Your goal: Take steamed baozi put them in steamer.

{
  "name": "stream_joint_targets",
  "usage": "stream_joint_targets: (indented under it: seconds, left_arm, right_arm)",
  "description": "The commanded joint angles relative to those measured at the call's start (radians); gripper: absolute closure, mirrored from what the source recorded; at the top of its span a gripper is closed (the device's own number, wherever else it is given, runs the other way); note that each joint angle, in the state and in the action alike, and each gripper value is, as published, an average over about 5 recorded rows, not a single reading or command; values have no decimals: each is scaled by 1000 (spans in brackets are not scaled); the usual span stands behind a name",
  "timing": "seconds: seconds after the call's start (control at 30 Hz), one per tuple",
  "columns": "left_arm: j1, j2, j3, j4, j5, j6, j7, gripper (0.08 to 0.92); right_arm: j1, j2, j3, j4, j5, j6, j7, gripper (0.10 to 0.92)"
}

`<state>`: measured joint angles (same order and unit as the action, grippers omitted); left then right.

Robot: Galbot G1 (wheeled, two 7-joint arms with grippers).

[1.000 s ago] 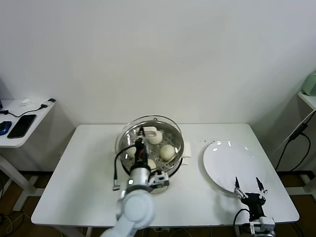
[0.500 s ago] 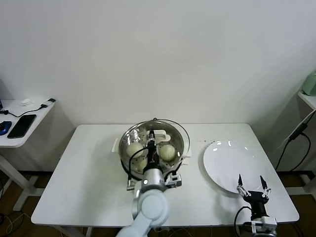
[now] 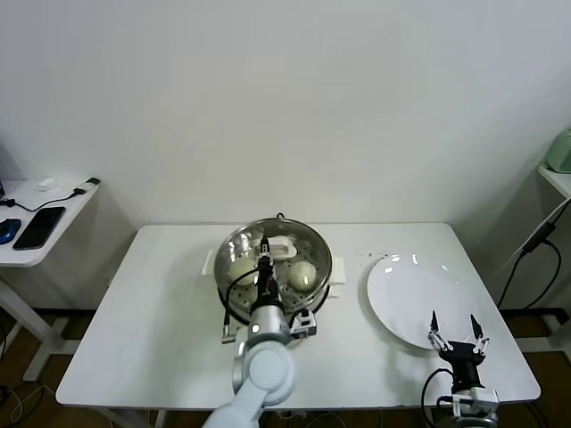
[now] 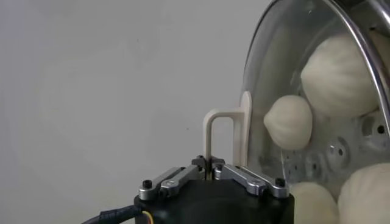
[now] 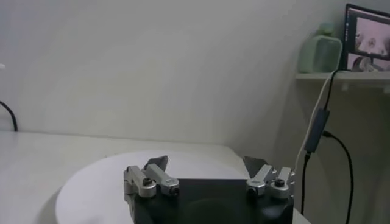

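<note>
Baozi [image 3: 302,275] inside steamer [image 3: 323,254]; lid [image 4: 317,91] handle pinched by left gripper [image 4: 210,169], directly above pot. Right gripper [image 3: 455,326] spread, idle, plate [image 3: 410,290] at 11 o'clock.

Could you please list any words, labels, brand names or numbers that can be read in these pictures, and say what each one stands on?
None: no readable text on the steamer, its glass lid, the white plate, the table or either gripper.
The screen on the shelf in the right wrist view shows an image, but any writing there is too small to read.
</note>
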<state>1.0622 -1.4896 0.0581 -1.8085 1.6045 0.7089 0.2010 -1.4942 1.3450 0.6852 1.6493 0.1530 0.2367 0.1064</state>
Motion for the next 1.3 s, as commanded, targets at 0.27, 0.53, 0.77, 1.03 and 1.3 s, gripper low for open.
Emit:
stream_joint_targets:
  seconds: [0.27, 0.53, 0.77, 1.03, 1.3]
  left_arm:
    - [9, -6, -2, 16, -5, -3, -28, 868]
    - [9, -10, -4, 36, -6, -11, -46, 865]
    - [15, 18, 4, -18, -46, -15, -33, 707]
    - [53, 85, 18, -188, -223, -50, -31, 464]
    - [157, 152, -65, -400, -690, -231, -207, 222]
  right_arm:
    - [3, 10, 0, -1, -25, 19, 6, 203]
    - [2, 12, -2, 4, -45, 37, -1, 203]
    - [2, 10, -6, 12, -46, 27, -13, 203]
    - [-1, 11, -18, 23, -36, 2, -24, 203]
    - [-9, 7, -41, 38, 24, 18, -19, 202]
